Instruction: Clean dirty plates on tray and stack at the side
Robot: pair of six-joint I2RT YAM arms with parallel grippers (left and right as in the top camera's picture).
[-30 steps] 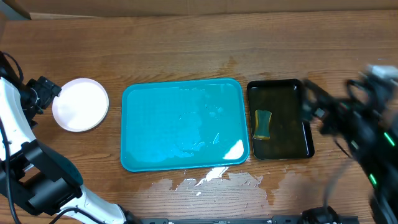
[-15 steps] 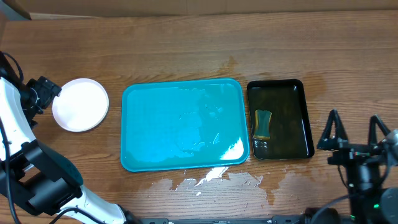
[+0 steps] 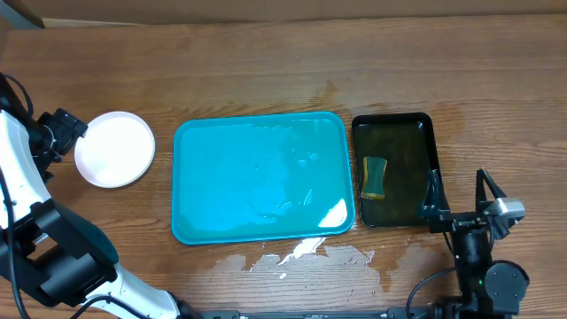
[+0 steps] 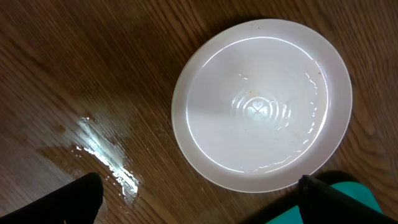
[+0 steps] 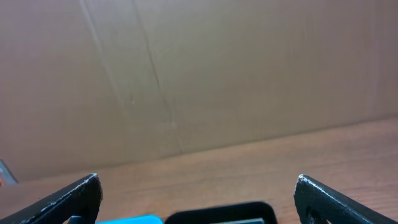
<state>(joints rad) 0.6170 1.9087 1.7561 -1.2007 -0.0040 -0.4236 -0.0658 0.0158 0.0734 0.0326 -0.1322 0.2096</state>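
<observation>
The turquoise tray point(image 3: 230, 177) lies mid-table, wet, with no plates on it. A white plate point(image 3: 114, 149) sits on the table left of the tray; whether other plates lie under it cannot be told. In the left wrist view the plate point(image 4: 261, 102) is wet and looks clean. My left gripper point(image 3: 64, 133) is open and empty just left of the plate, and its fingers point(image 4: 199, 202) show apart. My right gripper point(image 3: 459, 197) is open and empty by the black tray's front right corner, and its fingers point(image 5: 198, 199) show wide apart.
A black tray point(image 3: 399, 168) right of the turquoise tray holds dark water and a yellow-green sponge point(image 3: 376, 176). Spilled water point(image 3: 297, 252) lies on the wood in front of the turquoise tray. A cardboard wall point(image 5: 199, 74) stands at the back.
My right arm has swung from the far right side down to the front right and is still moving by the black tray. The left arm and the plate have not moved.
</observation>
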